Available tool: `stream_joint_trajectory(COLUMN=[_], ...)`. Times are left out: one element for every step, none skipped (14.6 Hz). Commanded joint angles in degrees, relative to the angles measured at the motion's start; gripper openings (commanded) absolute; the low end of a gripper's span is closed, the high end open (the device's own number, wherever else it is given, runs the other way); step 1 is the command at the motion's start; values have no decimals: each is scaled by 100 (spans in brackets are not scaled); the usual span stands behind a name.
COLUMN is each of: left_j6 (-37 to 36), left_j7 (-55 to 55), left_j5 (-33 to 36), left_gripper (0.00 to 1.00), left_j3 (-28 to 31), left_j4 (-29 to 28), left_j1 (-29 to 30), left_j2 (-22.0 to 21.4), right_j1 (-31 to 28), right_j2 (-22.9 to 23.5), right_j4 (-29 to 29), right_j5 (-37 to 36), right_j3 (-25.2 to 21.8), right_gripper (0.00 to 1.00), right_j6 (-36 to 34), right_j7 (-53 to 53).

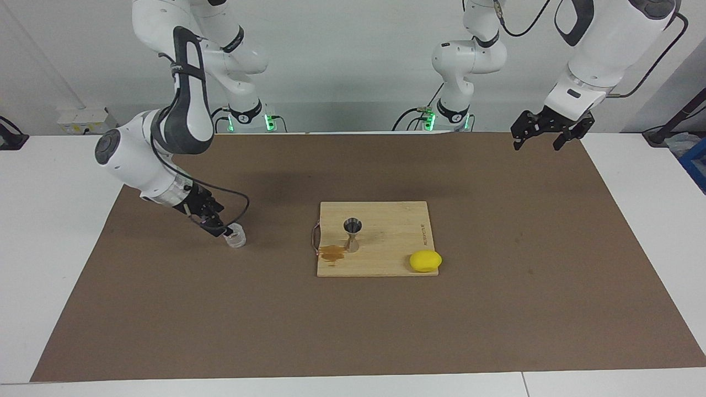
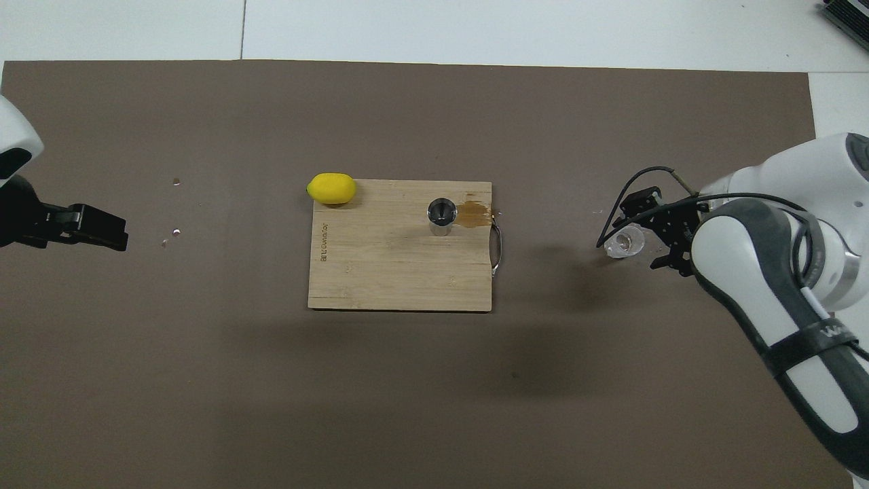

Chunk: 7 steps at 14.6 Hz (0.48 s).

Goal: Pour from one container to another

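Small clear cup (image 1: 236, 239) standing upright on the brown mat (image 1: 165, 309), alone, toward the right arm's end of the table and well apart from the wooden board (image 1: 386, 264). Looks empty now, so likely set down here to be out of the way.

Right gripper (image 1: 216, 225) just beside the cup and a bit above it, fingers spread and holding nothing. Let go, by the look of it, and lifted up as if to leave the cup where it is.

Shiny steel jigger (image 1: 352, 234) upright on the board, at the end toward the right arm. Good spot for pouring, flat and steady. Brown wet patch (image 1: 332, 252) right beside its foot, so probably some drink missed the top.

Yellow lemon (image 1: 425, 261) at the board's other end, at the corner farther from the robots, hanging over the edge. Not needed for pouring.

Left gripper (image 1: 546, 132) up in the air over the mat's edge at the left arm's end, open and empty. Just waiting.

Pouring looks done.
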Motion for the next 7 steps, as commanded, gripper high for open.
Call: stream_joint_trajectory(left_j6=[-60,-60,-60,-60,-60,-60,-60], left_j7=[71,71,71,71,71,71,71], left_j5=[-41,-41,-41,-41,-41,-41,-41], left_gripper=[100,100,100,100,100,100,100], left_j3=[40,40,40,40,40,40,40], left_j4=[-36,-36,-36,-36,-36,-36,-36], left_j1=[-25,-25,-25,-25,-25,-25,-25], left_j2=[-45,-45,-45,-45,-45,-45,-45], right_j1=[215,286,347,383,383,366,313], right_j2=[-207,-269,-400,-558,-733,-866,-963], right_j4=[-76,-50,-41,-14,47,143,318], right_j5=[-908,-1243,-1455,-1535,-1545,-1545,-1545], right_j3=[11,11,11,11,11,2,2], right_gripper=[99,99,99,99,99,99,99], right_j6=[-1,-1,-1,-27,-71,-254,-500], right_j7=[-789,-921,-1036,-1211,-1395,-1562,-1721])
